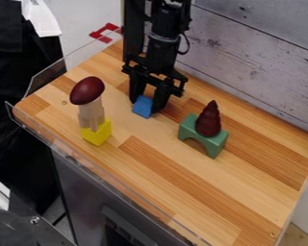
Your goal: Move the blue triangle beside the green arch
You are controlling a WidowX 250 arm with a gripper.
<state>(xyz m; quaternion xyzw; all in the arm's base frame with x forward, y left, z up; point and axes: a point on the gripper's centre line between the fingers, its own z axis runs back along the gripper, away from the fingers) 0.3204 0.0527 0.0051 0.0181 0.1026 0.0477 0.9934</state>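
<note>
The hand (147, 105) hangs low over the surface (234, 192), its tip right at the blue triangle (142, 107). I cannot tell whether it has clenched on the piece or only stands around it, nor whether the piece bears on the wood or is slightly clear of it. The triangle looks like a small toy block, probably light, stiff and hard to damage. Its faces seem smooth, so a pinch on a slanting side could let it twist or slip out; the better hold would be across two opposite flat faces, low and near the middle. Firm pressure should do it no harm.

Near the hand, to its right in the view and nearer the camera, stands the green arch (215, 144), with a dark red swirled cone (209, 124) upright on its top. The cone is the fragile part of the arrangement: it looks merely set there, and a nudge to the arch might topple it. The triangle is apart from the arch, so the move remains to be made. I judge it calls for a secure grip, a small lift and a gentle lowering just short of the arch.

On the hand's other side, a yellow block (104, 133) carries a pale block (91, 114), topped by a dark red egg (87, 90). That stack looks tippy, and is best given room.
</note>
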